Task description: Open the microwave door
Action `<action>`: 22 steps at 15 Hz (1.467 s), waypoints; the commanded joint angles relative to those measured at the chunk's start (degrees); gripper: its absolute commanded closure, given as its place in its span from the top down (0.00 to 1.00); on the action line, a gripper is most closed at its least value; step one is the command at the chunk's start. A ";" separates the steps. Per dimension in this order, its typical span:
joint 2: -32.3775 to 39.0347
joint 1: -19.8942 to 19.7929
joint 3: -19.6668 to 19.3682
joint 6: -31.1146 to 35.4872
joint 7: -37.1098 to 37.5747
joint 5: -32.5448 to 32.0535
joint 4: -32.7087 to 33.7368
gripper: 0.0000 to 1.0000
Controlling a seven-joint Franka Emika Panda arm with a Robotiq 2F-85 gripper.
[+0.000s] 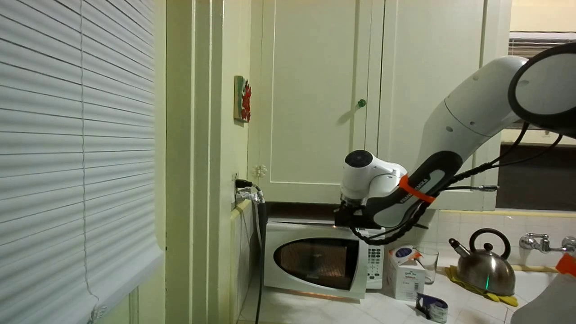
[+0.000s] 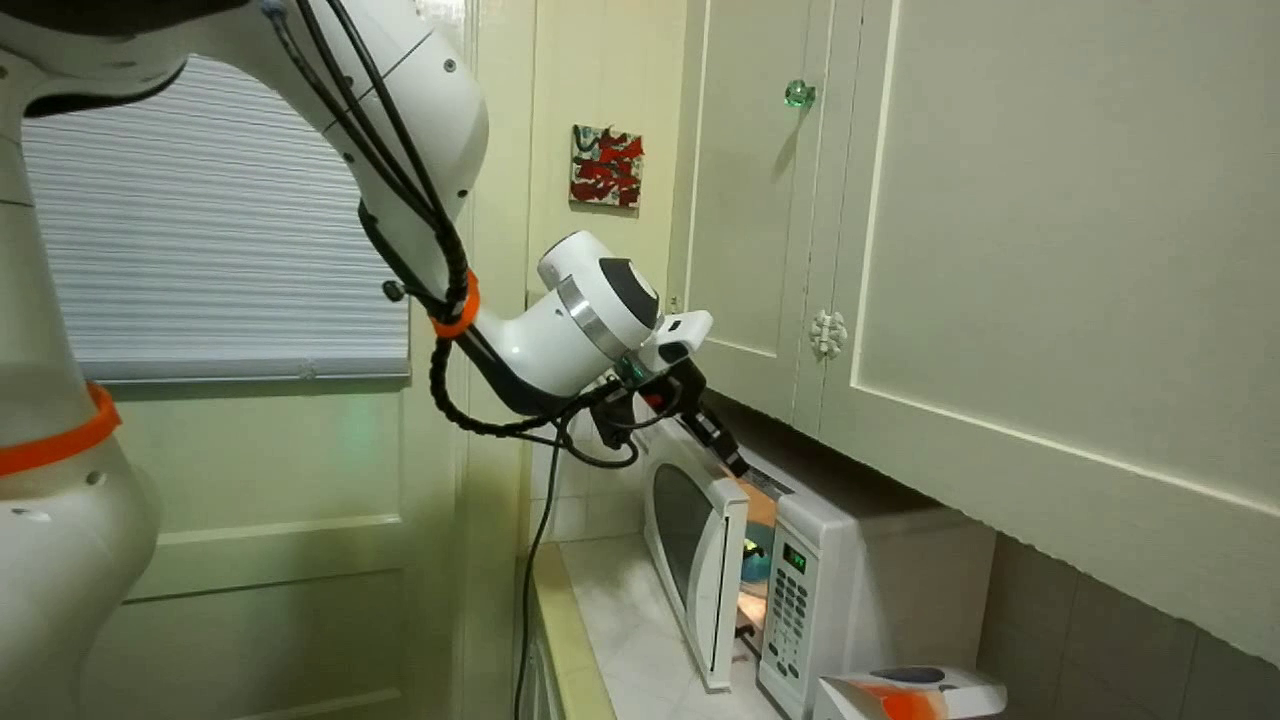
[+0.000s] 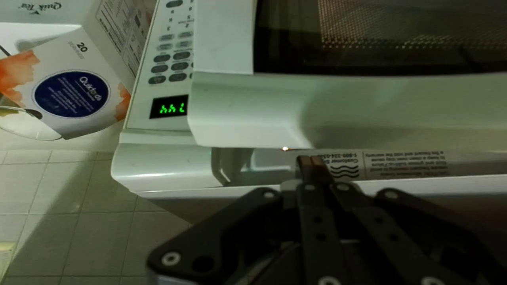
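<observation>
white-framed, the microwave door [image 2: 690, 570] stands ajar at about nine o'clock from the button panel [image 2: 787, 615] in an exterior view. your gripper [image 2: 740, 468] points down at one o'clock from the door's middle, just beside its top edge; in the wrist view, you see its fingers [image 3: 304, 169] narrow, pressed together.

Microwave door [image 1: 315, 263] ajar, robot arm [image 1: 468, 108] above, kettle [image 1: 486, 272]

This is a kitchen: in an exterior view, at the lower right of the frame, a metal kettle [image 1: 486, 273] stands near wall-mounted taps [image 1: 534, 243]. A microwave [image 1: 315, 263] and a tea carton [image 1: 407, 285] share the white-tiled desk [image 1: 315, 312] at lower centre, under cream cupboards [image 1: 315, 126] reaching the top edge.
</observation>
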 commanded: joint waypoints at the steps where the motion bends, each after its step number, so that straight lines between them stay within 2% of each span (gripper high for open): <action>1: 1.37 -0.03 0.21 -0.58 1.01 0.12 0.44 0.00; 4: 1.81 0.35 -0.15 -0.98 -1.10 2.82 0.21 0.00; 8: 1.26 1.75 -0.47 -3.42 -9.87 13.98 -0.73 0.00; 9: 1.12 7.54 -5.64 -4.80 -12.80 17.43 -0.78 0.00; 13: -1.88 13.57 -8.72 -12.28 -26.75 34.47 -0.77 0.00; 17: -5.46 16.87 -9.66 -20.63 -35.56 44.68 0.27 0.00; 22: -8.14 18.53 -9.92 -28.59 -42.63 52.59 1.84 0.00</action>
